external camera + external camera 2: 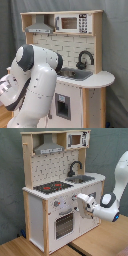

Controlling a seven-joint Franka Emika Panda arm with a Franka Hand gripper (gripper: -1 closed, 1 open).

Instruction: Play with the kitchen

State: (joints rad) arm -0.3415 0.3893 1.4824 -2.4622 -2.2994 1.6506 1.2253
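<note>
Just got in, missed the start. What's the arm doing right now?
A single white robot arm is working at a toy kitchen. In the second exterior view its tool is at the front panel, level with the knobs just above the oven door. Whether it grips anything cannot be made out. The stovetop, sink and faucet are untouched. In the first exterior view the arm blocks most of the kitchen's lower front.

The kitchen (50,208) looks like pale matt wood with smooth white panels; its stovetop (53,187) and faucet (75,167) are black. The arm (32,85) has a glossy white plastic shell. At six o'clock in the second exterior view, the table (95,242) looks like smooth light wood.
</note>
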